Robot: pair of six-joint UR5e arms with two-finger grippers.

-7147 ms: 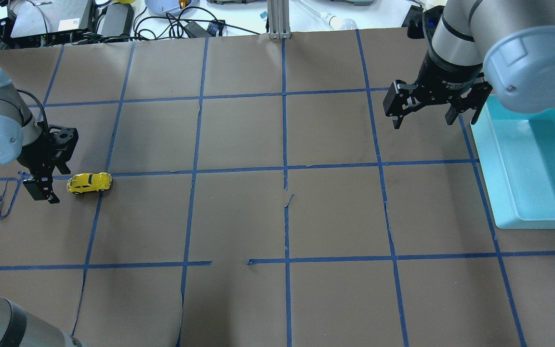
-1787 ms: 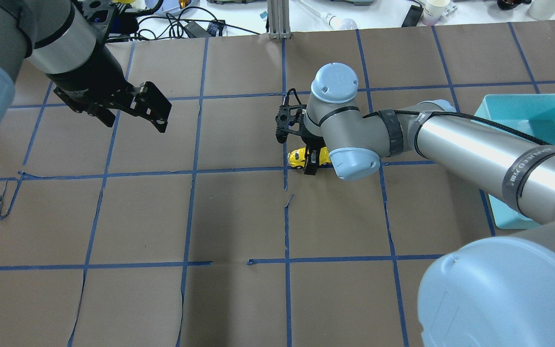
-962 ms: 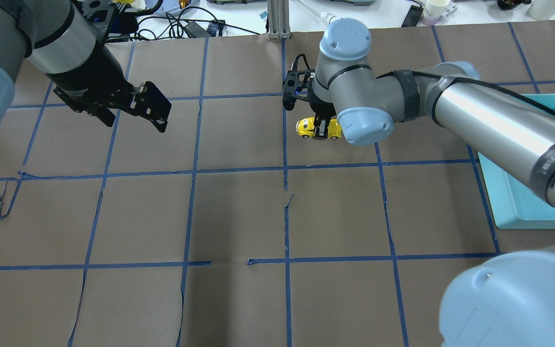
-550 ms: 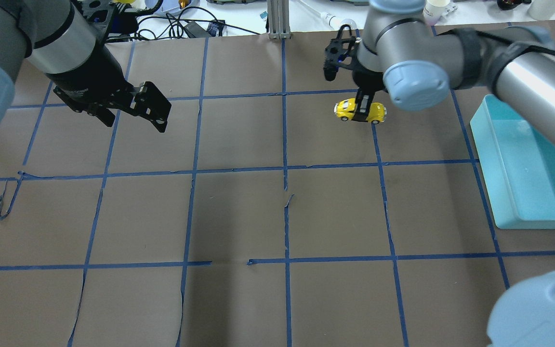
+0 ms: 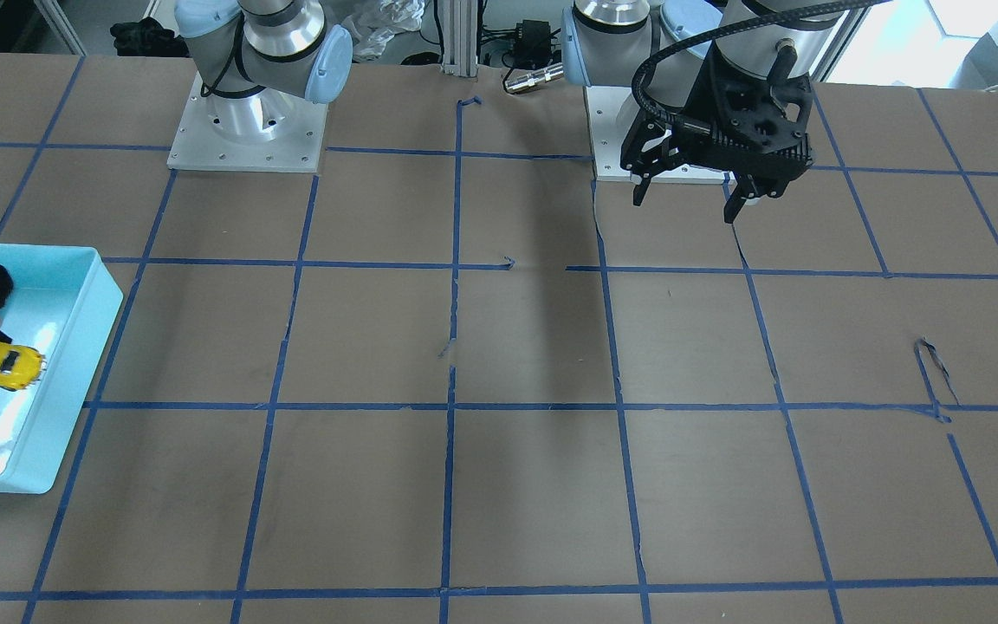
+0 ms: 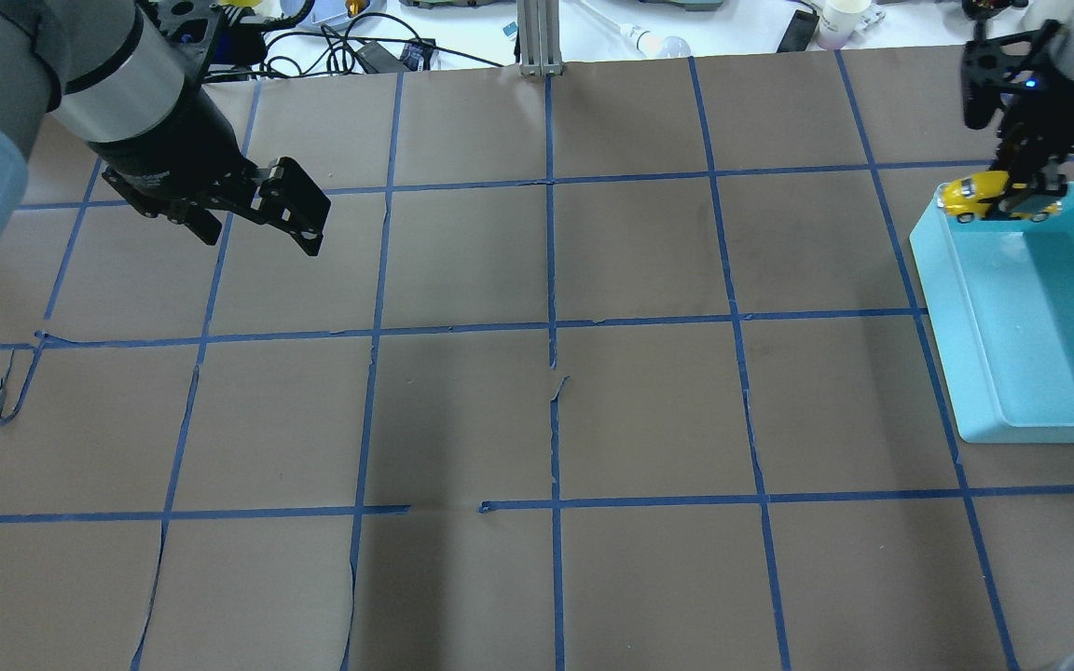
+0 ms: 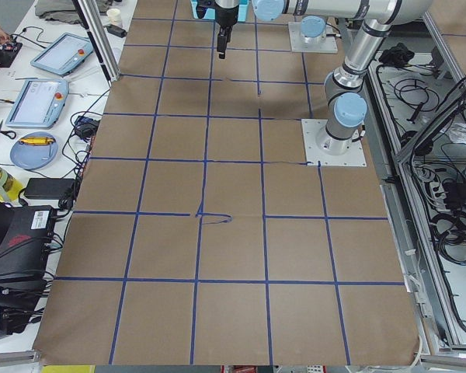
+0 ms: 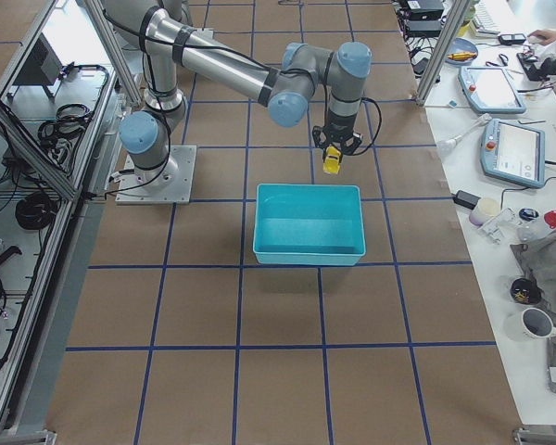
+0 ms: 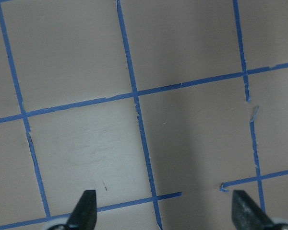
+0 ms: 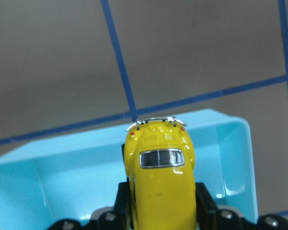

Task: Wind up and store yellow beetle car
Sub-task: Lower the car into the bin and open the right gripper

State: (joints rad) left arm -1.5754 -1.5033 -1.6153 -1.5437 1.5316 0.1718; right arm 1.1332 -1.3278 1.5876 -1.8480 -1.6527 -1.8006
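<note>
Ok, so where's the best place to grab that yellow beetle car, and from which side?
Probably across its door sides, at mid-body between the wheels, coming down from above the roof. The yellow beetle car is narrow there and rounded at nose and tail; the right gripper is pinching it that way.

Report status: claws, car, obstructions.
Left claw open, empty. Right claw shut on yellow beetle car, over far end of teal bin. No obstruction seen.

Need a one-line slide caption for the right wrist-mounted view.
Right gripper, shut on the yellow beetle car, holds it above the turquoise bin near its edge.
</note>
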